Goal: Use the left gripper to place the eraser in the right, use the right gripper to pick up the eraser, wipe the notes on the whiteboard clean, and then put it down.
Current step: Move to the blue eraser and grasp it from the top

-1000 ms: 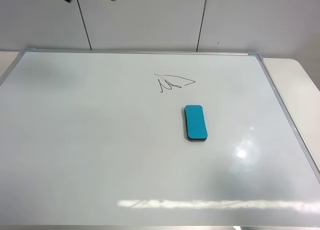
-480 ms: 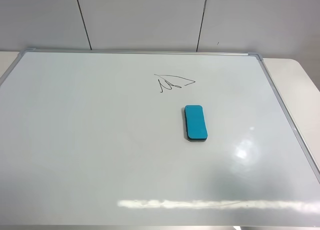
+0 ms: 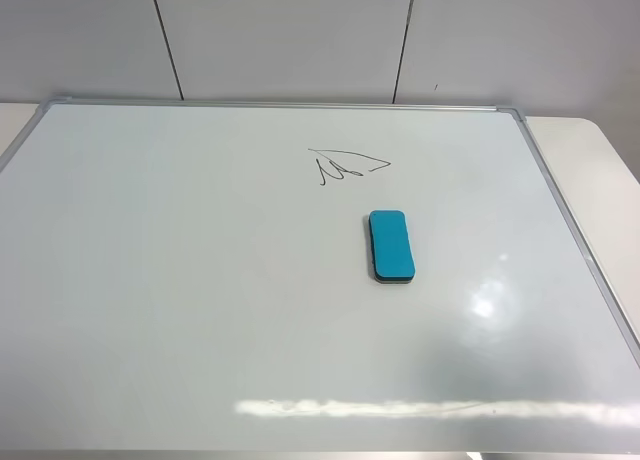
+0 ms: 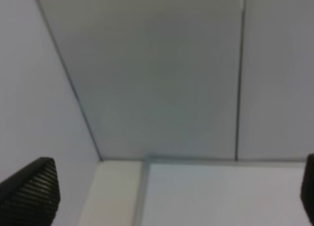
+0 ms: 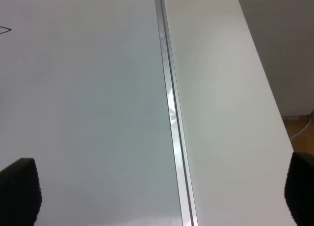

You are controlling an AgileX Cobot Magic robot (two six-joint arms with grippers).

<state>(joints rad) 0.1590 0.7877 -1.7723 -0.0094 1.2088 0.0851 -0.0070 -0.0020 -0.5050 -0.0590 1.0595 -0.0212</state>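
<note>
The teal-blue eraser (image 3: 391, 245) lies flat on the whiteboard (image 3: 200, 280), right of centre, long side pointing away from me. The notes (image 3: 345, 164), a thin black scribble, sit just beyond it and slightly left. Neither gripper shows in the exterior high view. In the left wrist view my left gripper (image 4: 169, 196) is open and empty, its fingertips (image 4: 29, 191) far apart, facing the wall above a far corner of the whiteboard (image 4: 221, 196). My right gripper (image 5: 159, 191) is open and empty above the whiteboard's right frame (image 5: 171, 113). A tip of the notes (image 5: 4, 29) shows there.
A cream table (image 3: 600, 170) carries the board and shows as a strip past its right frame, also in the right wrist view (image 5: 221, 113). A grey panelled wall (image 3: 300, 40) stands behind the board. A bright glare streak (image 3: 420, 408) lies near the front edge.
One second ago the left gripper's dark fingertips showed at the top left of the exterior high view; they have since left it. The eraser and notes have not moved.
</note>
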